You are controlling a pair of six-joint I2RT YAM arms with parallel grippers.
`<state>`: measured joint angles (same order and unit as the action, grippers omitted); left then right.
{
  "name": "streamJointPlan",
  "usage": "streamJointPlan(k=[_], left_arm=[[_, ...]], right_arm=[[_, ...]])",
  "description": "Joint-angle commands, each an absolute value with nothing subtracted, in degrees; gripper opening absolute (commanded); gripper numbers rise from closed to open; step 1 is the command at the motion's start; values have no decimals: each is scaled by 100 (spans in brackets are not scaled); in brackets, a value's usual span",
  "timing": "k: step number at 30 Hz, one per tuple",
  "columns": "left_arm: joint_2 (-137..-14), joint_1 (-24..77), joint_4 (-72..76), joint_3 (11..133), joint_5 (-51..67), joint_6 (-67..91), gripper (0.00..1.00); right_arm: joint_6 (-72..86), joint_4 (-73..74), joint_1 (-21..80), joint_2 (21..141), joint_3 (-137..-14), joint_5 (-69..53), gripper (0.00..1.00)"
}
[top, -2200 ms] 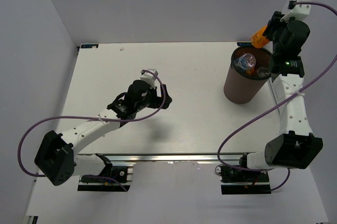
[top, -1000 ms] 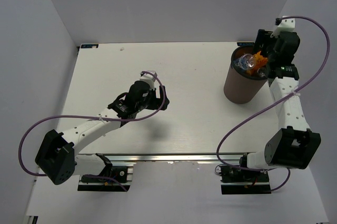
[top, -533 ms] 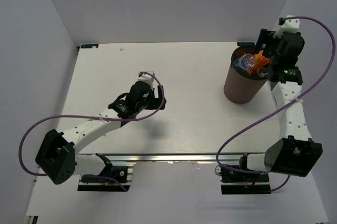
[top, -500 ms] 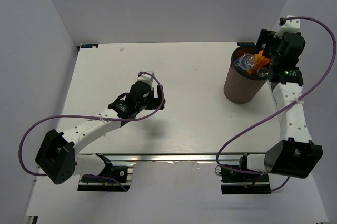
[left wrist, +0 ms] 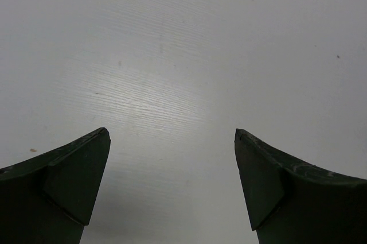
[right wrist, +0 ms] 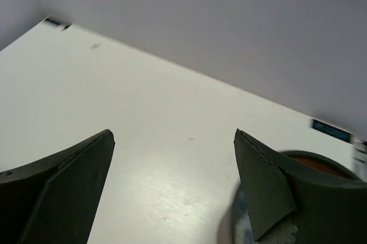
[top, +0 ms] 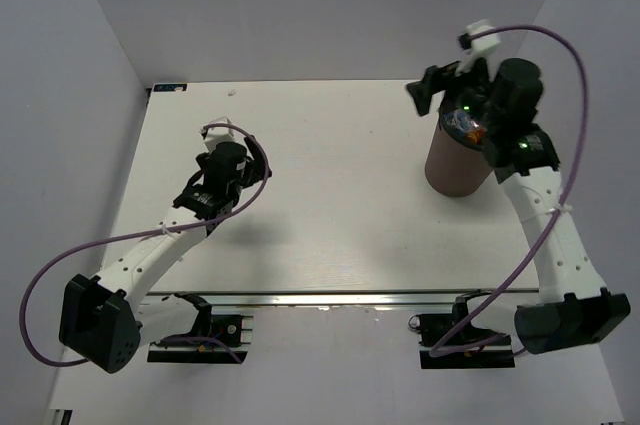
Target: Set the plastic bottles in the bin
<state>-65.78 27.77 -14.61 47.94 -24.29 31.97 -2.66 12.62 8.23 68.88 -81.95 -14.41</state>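
The bin (top: 452, 163), a dark brown round bucket, stands at the table's far right. Its rim (right wrist: 314, 161) shows at the lower right of the right wrist view. Of the plastic bottles I see only a clear, bluish bit (top: 463, 123) and an orange bit inside the bin. My right arm covers the remainder of the opening. My right gripper (top: 432, 93) hangs open and empty above the bin's far-left rim, its dark fingers (right wrist: 63, 175) wide apart. My left gripper (top: 226, 171) is open over bare table at the left-middle, with nothing between its fingers (left wrist: 69, 169).
The white table (top: 340, 195) is boxed in by grey walls at the back and on both sides. A small dark marker (top: 168, 87) sits at the far-left corner. Purple cables loop off both arms.
The orange bottle that my right gripper held above the bin now lies in it. That gripper, now empty, has swung left over the far-left rim. My left arm has swung left.
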Motion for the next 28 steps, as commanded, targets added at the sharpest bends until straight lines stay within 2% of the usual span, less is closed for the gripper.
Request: streamJointPlan(k=[1,7,12,19,28], left_arm=[[-6513,2628,-1530,4720,-2953,3445,98],[-6294,2496,-1468,4685,-3128,3638,98],[-6117,2479,-1407,4606,-3357,3551,98],[-5959,2470,-1389,4456,-3884,3533,98],[-6012,2470,-1371,4438,-3885,3498,98]], right_arm=[[-510,1688,1693,7285,-8472,-1353,89],[-115,881,2652,7918,-8017,-826,89],[491,-332,2821,8463,-7480,-1063,89],[826,-413,2839,9175,-7462,-1389,89],[826,-492,2883,9281,-7330,-1081,90]])
